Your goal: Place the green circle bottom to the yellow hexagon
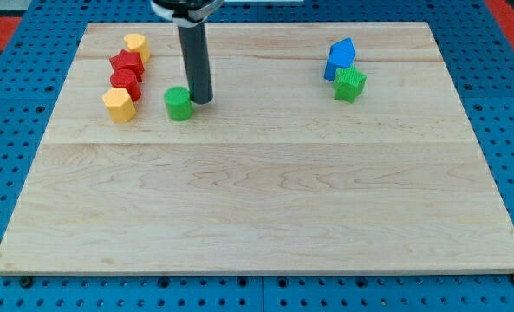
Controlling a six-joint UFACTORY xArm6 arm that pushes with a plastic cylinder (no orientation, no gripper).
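The green circle (178,102) lies on the wooden board at the upper left. My tip (201,100) rests just to its right, touching or almost touching it. The yellow hexagon (119,104) lies to the left of the green circle, with a gap between them, at the bottom of a column of blocks. The rod rises from the tip to the view's top.
Above the yellow hexagon stand two red blocks (126,73) and a yellow block (136,44). At the upper right a blue block (340,58) sits above a green star-like block (349,84). The wooden board (257,199) lies on a blue pegboard.
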